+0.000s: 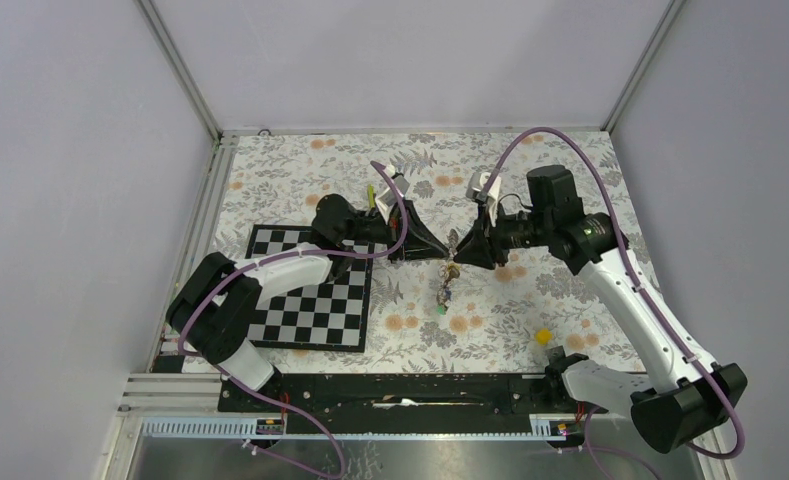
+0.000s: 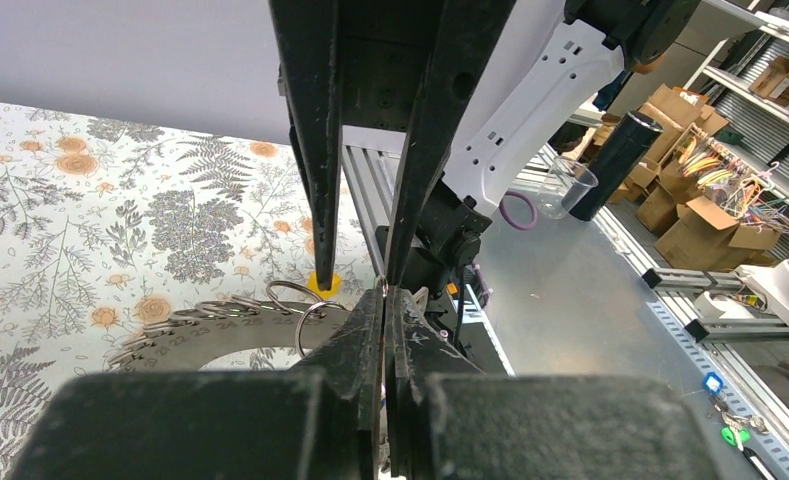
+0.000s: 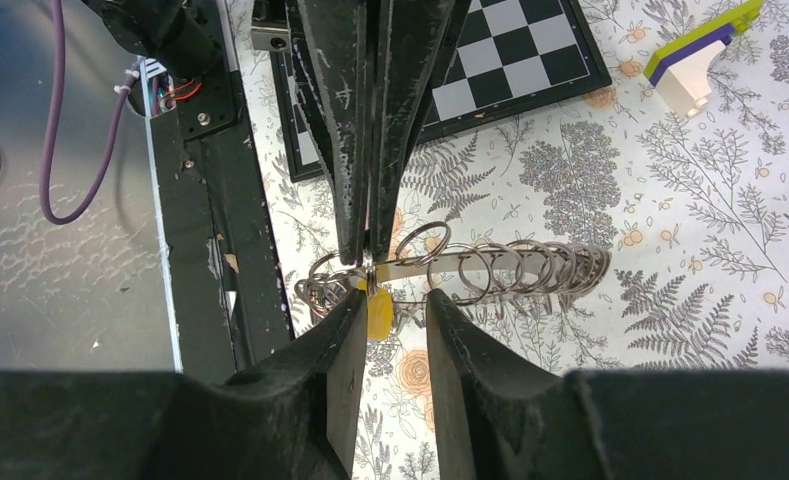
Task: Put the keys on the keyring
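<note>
The keyring [image 1: 448,282] hangs between the two grippers above the floral cloth, with small keys dangling below it. In the left wrist view it is a flat grey numbered loop [image 2: 220,335] carrying several small split rings. My left gripper [image 2: 384,295] is shut on a thin ring at the loop's edge and also shows in the top view [image 1: 444,252]. My right gripper [image 3: 390,300] is open, at the keyring [image 3: 490,265]. A yellow key head [image 3: 378,312] hangs between its fingers, against the left one. It also shows in the top view [image 1: 462,250].
A black-and-white chessboard [image 1: 315,300] lies left of centre, seen too in the right wrist view [image 3: 510,60]. A green, purple and white block [image 3: 695,55] stands behind it. A small yellow piece [image 1: 543,336] lies on the cloth at the right. A black rail [image 1: 400,390] runs along the near edge.
</note>
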### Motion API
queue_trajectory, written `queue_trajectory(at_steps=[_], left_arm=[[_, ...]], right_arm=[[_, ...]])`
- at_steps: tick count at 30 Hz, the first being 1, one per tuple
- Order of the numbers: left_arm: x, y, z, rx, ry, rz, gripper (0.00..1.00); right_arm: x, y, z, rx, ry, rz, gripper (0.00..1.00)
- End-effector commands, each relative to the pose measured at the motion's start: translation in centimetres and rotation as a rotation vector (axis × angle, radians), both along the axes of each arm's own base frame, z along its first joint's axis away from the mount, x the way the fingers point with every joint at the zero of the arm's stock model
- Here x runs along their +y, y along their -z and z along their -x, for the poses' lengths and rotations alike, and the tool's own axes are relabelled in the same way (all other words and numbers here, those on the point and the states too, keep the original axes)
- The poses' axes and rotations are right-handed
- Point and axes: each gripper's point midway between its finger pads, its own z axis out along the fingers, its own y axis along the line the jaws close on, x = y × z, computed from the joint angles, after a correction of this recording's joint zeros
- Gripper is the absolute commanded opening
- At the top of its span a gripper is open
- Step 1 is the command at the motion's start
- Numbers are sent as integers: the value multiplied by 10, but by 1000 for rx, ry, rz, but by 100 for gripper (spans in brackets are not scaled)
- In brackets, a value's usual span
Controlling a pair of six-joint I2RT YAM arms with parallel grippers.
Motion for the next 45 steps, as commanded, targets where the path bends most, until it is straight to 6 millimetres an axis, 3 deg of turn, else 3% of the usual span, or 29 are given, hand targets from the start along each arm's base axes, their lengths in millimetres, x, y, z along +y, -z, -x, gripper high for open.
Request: queue_trajectory(at_steps=[1, 7, 16, 22, 26, 31, 36, 45], left_arm=[[2, -17, 2, -81, 8, 63, 0], [2, -16, 3, -79, 12, 62, 0], [1, -15, 2, -83, 11, 61, 0], [-1, -9, -3, -130, 5, 24, 2], [-6, -4, -17, -197, -22, -65, 26], [-8, 0, -21, -225, -16, -134, 38], [-12, 7, -18, -252, -1, -154, 37], [-18, 7, -16, -253, 14, -155, 25]], right_arm=[[7, -11, -1, -3, -35, -55, 35], [9, -12, 0, 8, -45, -67, 31], [10, -9, 4, 17, -58, -75, 0], [3, -10, 0, -12, -28, -13, 0], [0, -2, -1, -8, -9, 71, 0], [-1, 5, -4, 14, 6, 139, 0], [2, 5, -5, 24, 4, 153, 0], [2, 10, -5, 34, 1, 161, 0]])
